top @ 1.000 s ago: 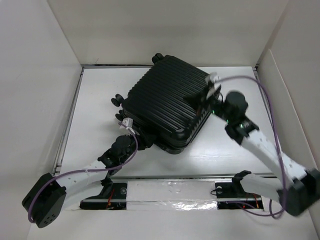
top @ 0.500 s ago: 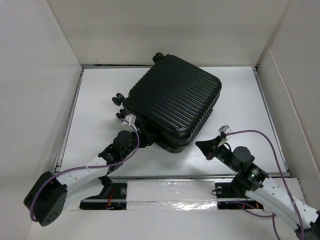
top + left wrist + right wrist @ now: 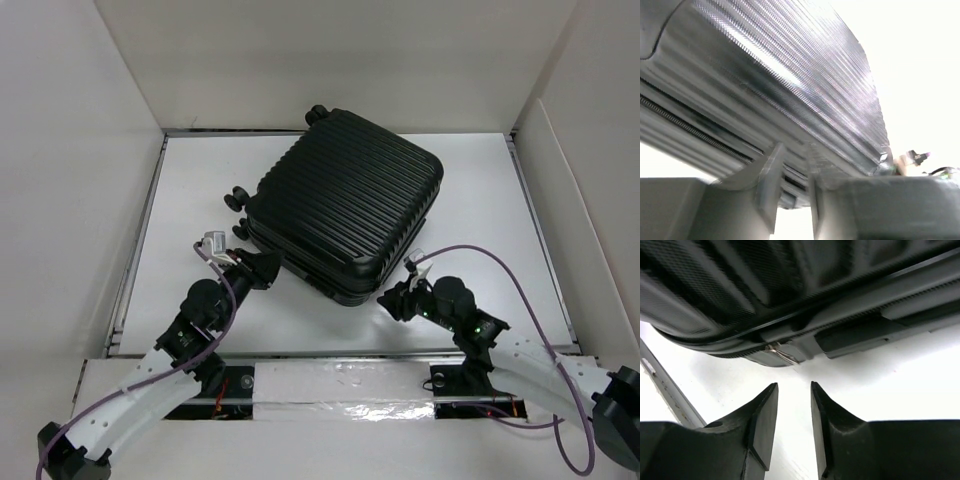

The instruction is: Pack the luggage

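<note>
Though beside the luggage (image 3: pixel 345 205), left tool (image 3: pixel 270 268), right tool (image 3: pixel 388 298) narrowly agape, empty.

White perforated arms (image 3: pixel 130 395), black joints (image 3: pixel 205 300), purple cables (image 3: pixel 460 247), black wedge tool fingers (image 3: pixel 762 415).

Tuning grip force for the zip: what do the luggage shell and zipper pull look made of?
Luggage shell: probably hard moulded plastic, black, ribbed, fine woven-look grain, slight sheen. Zipper pull: likely metal, thin, silvery, catches light; too small to be sure.
</note>
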Robot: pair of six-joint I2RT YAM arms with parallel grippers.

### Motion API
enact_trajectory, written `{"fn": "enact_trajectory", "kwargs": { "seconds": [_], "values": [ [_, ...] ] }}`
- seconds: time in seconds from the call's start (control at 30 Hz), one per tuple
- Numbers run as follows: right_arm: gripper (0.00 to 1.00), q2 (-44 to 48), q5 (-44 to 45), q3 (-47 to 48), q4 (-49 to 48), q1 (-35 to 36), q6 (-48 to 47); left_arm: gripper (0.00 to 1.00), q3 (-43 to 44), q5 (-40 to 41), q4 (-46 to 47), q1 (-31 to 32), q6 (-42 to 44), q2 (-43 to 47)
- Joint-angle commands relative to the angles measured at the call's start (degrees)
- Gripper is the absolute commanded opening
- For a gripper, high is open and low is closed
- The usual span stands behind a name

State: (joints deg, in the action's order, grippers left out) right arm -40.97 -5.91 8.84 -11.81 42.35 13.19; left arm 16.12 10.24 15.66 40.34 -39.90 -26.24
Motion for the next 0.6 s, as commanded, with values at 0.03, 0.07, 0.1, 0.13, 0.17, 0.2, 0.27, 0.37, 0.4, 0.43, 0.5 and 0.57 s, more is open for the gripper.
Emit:
{"fn": "enact_trajectory", "kwargs": {
  "seconds": [0.03,0.07,0.1,0.13,0.17,0.2,0.27,0.37,0.4,0.43,0.5,0.57],
  "values": [
    [0.4,0.0,-0.8,2.0,-7.8,1.2,-1.8,0.11,-0.3,-0.5,-5.9,-0.3,1.1,1.5],
    [0.4,0.3,-0.8,1.7,-7.9,1.2,-1.8,0.03,-1.8,-2.1,-6.0,-0.3,0.6,0.6],
    [0.4,0.5,-0.9,1.6,-7.7,1.2,-1.8,0.0,-2.6,-3.4,-4.9,-0.3,0.3,-1.3],
    [0.4,1.2,-0.8,1.6,-7.2,1.2,-1.9,0.0,-3.8,-4.3,-3.8,0.2,0.3,-2.4],
    [0.41,1.5,-0.4,1.7,-6.8,1.2,-1.8,0.0,-4.3,-6.5,-2.4,0.2,0.3,-3.6],
    [0.41,1.8,-0.1,1.4,-6.7,1.2,-1.8,0.0,-4.6,-7.5,0.7,0.2,0.4,-6.3],
    [0.43,2.3,0.4,1.2,-7.7,1.2,-2.0,0.0,-4.3,-9.1,3.6,1.4,1.3,-9.4],
    [0.44,1.8,1.1,1.4,-9.5,1.2,-2.9,0.0,-2.6,-7.4,7.4,4.5,2.2,-15.1],
    [0.44,1.3,1.5,1.6,-9.6,1.2,-3.1,0.01,-2.1,-6.8,9.0,6.6,3.0,-17.5],
    [0.44,1.0,1.6,2.4,-10.2,1.2,-3.3,0.02,-1.5,-6.1,9.5,7.6,3.2,-18.6],
    [0.43,-0.9,1.8,3.3,-10.5,1.2,-4.3,0.03,-0.3,-3.2,10.4,10.4,3.4,-21.0],
    [0.41,-2.3,1.3,4.8,-10.4,1.2,-5.0,0.04,0.4,-3.0,11.9,11.5,3.9,-22.4]
  ]
}}
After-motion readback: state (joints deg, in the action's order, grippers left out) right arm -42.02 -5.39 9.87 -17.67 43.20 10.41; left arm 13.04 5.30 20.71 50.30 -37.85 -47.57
